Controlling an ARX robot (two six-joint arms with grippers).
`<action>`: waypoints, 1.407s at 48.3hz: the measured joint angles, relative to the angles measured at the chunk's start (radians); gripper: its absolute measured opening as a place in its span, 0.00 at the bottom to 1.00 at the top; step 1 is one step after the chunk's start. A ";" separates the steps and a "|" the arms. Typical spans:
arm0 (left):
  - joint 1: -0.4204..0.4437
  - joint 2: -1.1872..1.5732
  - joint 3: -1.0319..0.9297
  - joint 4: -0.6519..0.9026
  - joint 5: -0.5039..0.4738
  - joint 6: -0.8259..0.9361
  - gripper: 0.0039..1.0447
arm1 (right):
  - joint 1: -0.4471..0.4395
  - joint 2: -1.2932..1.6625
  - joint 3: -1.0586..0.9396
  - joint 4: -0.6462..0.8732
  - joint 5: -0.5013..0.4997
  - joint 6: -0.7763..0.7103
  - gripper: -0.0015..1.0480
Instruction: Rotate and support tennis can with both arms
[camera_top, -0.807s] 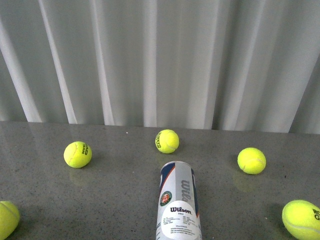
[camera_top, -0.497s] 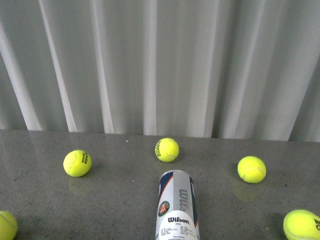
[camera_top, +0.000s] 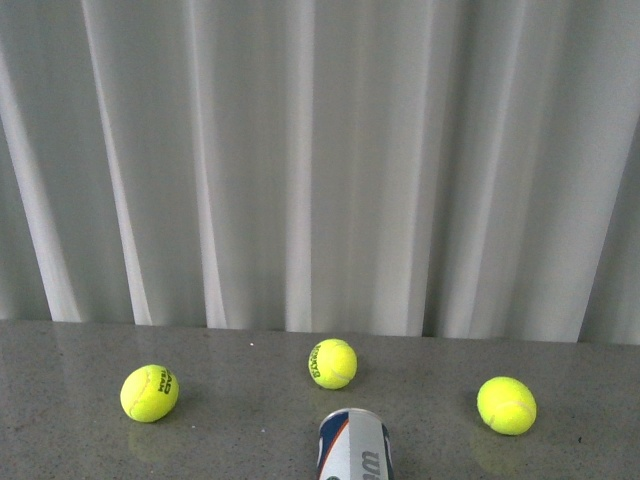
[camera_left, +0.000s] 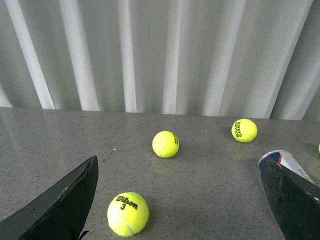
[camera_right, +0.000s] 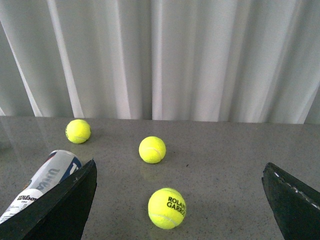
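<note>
The white folded curtain (camera_top: 320, 150) fills much more of my front view than it did a moment ago; the grey speckled table (camera_top: 230, 440) has dropped to a thin strip at the bottom; so I think my front camera has tipped up or gone higher, not the things on the table.

My left gripper (camera_left: 178, 166) is spread wide with nothing in it; my right gripper (camera_right: 180, 169) is spread wide too and is also empty; neither has closed on anything.

The clear plastic tennis can with the white and navy label (camera_top: 355, 450) lies on its side on the table, between my two arms; I now see only its far end in the front view, where before I saw most of it. Each wrist view shows the can just beside that gripper's inner finger; I cannot tell if it touches.

Three yellow tennis balls (camera_top: 332, 363) sit past the can; the two nearer balls have slid out of the front view.

So the can is not held yet; I judge the turning has not begun.
</note>
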 joint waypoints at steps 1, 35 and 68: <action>0.000 0.000 0.000 0.000 0.000 0.000 0.94 | 0.000 0.000 0.000 0.000 0.000 0.000 0.93; 0.000 0.000 0.000 0.000 0.000 0.000 0.94 | -0.045 0.387 0.174 -0.151 -0.084 0.069 0.93; 0.000 0.000 0.000 0.000 0.000 0.000 0.94 | 0.314 1.440 0.693 -0.024 -0.106 0.302 0.93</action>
